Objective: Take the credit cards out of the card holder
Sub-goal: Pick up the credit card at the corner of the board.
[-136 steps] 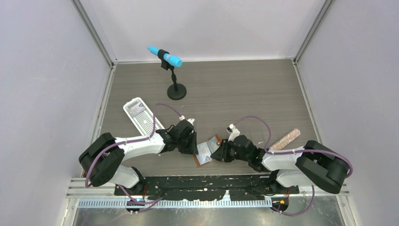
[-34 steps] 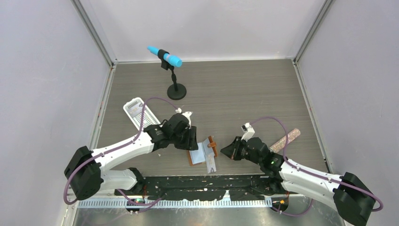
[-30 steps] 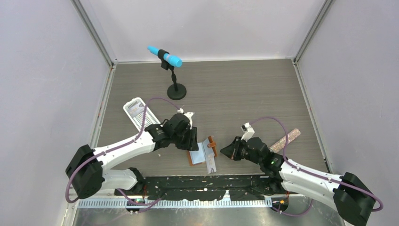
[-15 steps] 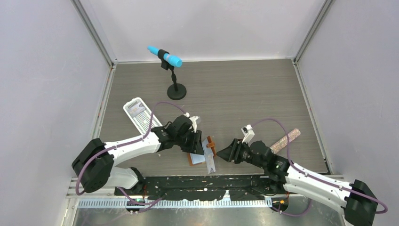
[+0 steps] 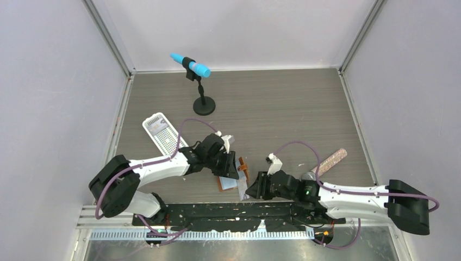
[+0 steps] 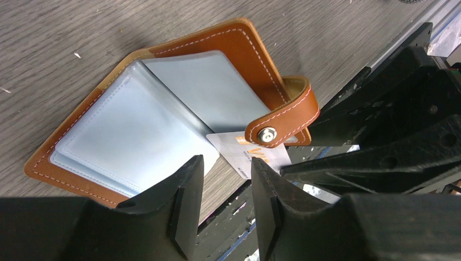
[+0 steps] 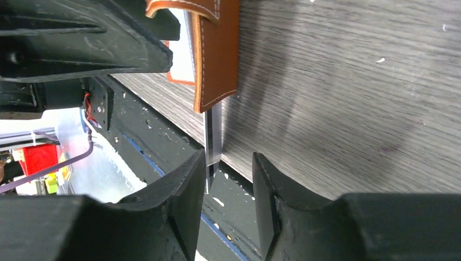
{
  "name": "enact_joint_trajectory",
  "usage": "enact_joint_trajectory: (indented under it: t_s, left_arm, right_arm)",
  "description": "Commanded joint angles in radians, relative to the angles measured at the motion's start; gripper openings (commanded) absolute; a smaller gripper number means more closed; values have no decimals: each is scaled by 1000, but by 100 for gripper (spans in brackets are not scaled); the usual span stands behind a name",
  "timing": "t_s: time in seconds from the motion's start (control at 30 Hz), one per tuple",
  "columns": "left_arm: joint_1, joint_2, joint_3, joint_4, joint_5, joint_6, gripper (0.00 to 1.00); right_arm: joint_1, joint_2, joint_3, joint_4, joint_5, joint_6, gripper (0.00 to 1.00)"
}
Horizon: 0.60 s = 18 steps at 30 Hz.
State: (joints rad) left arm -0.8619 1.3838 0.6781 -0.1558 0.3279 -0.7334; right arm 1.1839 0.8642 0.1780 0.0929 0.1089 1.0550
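Note:
The card holder [image 6: 163, 103] lies open on the table near its front edge, tan-brown leather with pale blue pockets and its snap tab [image 6: 282, 117] folded over; it also shows in the top view [image 5: 223, 185]. A credit card [image 6: 244, 155] sticks out from under the tab, past the holder's edge. My left gripper [image 6: 225, 160] is open above the holder's near corner [image 5: 228, 166]. My right gripper [image 7: 228, 157] is open at the card's free end. The card [image 7: 213, 141] shows edge-on there, just inside the gap beside one finger. Other cards are hidden.
A white perforated tray [image 5: 163, 136] lies at the left with a small flat item in it. A blue microphone [image 5: 190, 65] on a black stand [image 5: 204, 107] is at the back. A glittery stick [image 5: 330, 161] lies right. The black rail [image 5: 217, 209] borders the front edge.
My right gripper has moved toward the front edge, to the card's protruding end. My left gripper has shifted slightly right over the holder. The holder and card have stayed put for the last second.

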Motion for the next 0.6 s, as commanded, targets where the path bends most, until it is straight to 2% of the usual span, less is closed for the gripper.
enact_joint_trajectory:
  t_s: [0.0,0.13,0.4,0.53,0.57]
  left_arm:
    - [-2,9,-16,60,20,-3,40]
    - [-2,0,-22,64,17,-1,40]
    - [-2,14,-15,73,27,0,41]
    - [-2,5,-20,62,31,20,41]
    - [-2,1,-19,57,34,26,41]
  right_arm:
    - [12,26,47,59,68,24,38]
    - [13,-2,43,65,88,-2,28]
    - [13,27,19,135,63,-3,28]
    - [13,52,15,163,49,-3,21]
    - [12,50,16,166,46,-7,16]
